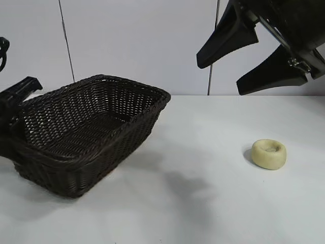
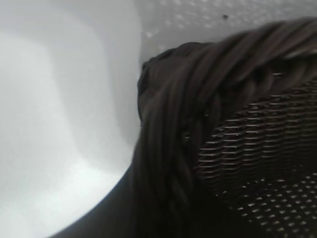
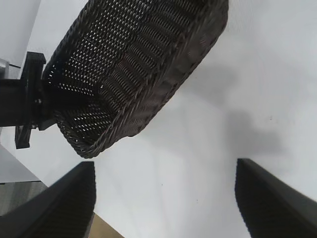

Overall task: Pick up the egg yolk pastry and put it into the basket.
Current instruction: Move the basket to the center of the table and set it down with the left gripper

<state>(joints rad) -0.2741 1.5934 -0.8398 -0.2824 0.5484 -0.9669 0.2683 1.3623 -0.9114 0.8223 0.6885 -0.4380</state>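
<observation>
I am working over a plain white worktop (image 1: 203, 203), smooth and matte, with soft grey shadows on it. Behind it stands a pale wall (image 1: 132, 46) split by thin dark vertical seams.

I take the basket (image 1: 91, 137) as my landmark. It sits on the worktop at the left side of the exterior view, a large rectangular dark brown wicker piece with flared, open-weave sides and a thick braided rim. Its left end looks raised off the surface, so it sits tilted, its interior in view and nothing in it that I can see.

The egg yolk pastry (image 1: 269, 154) lies well to the right of the basket, flat on the worktop, apart from everything. It is a small round pale yellow-cream puck with a shallow dimple on top, and it looks soft. Between it and the basket the worktop lies bare, so there is open room on that side.

My left claw (image 1: 18, 94) is at the basket's left end, clamped narrow on the rim there; from the left wrist view the braided rim (image 2: 168, 163) fills the frame right up close. In the right wrist view the same dark claw (image 3: 27, 101) shows at that end of the basket.

My right claw (image 1: 254, 56) hangs high to the right of the basket, above the pastry and touching nothing, its black fingers (image 3: 277, 198) spread wide.
</observation>
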